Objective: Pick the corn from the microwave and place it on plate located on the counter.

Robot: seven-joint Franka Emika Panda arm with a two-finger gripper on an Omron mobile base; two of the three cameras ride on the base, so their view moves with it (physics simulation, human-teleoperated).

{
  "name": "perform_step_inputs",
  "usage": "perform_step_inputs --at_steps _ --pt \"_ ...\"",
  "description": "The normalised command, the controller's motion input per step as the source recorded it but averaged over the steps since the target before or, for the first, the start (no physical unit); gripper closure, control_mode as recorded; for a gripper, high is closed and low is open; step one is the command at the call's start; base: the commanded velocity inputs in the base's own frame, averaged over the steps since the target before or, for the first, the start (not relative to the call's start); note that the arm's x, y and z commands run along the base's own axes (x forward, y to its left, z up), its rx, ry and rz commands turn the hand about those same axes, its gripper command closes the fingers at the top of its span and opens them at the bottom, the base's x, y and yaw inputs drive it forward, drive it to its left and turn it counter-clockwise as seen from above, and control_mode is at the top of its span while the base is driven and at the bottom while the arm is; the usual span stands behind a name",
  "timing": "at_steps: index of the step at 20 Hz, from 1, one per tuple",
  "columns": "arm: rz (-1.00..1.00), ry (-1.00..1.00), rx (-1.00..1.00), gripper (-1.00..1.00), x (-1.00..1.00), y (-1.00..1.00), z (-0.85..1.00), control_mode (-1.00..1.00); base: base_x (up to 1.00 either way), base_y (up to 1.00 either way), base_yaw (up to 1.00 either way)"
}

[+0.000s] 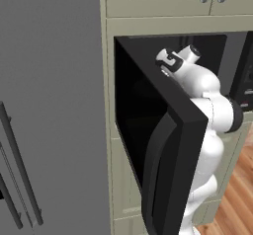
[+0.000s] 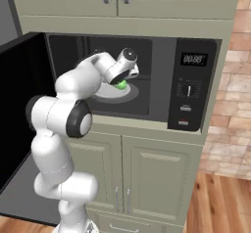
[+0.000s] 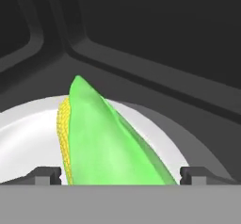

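Hand: I have my hand inside the microwave, its jaws spread wide, one dark fingertip on each side of the corn. I can't tell whether either tip touches it.
Corn: lies on the white dish in the cavity; green husk faces my camera, with a strip of yellow kernels along its left edge. From the right base view I see only a patch of green under the hand.
Microwave: door swung wide open to the left; control panel on the right with a clock display.
Arm: reaches from the base into the cavity, wrist bent down over the dish.
Surroundings: pale cabinets above and below; wood floor at right.
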Motion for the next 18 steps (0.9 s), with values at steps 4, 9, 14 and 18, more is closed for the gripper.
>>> perform_step_inputs --at_steps 4,9,14,18 --pt "0.09 0.01 0.0 -1.0 -0.01 -0.01 -0.4 -1.0 0.0 0.0 0.0" --pt "0.04 0.0 0.0 -1.0 0.0 0.0 -0.11 -1.0 0.0 0.0 0.0" --pt "0.0 0.0 0.0 -1.0 0.0 0.0 0.0 -1.0 0.0 0.0 0.0" --pt "0.0 0.0 0.0 1.0 0.11 0.0 0.0 -1.0 0.0 0.0 0.0"
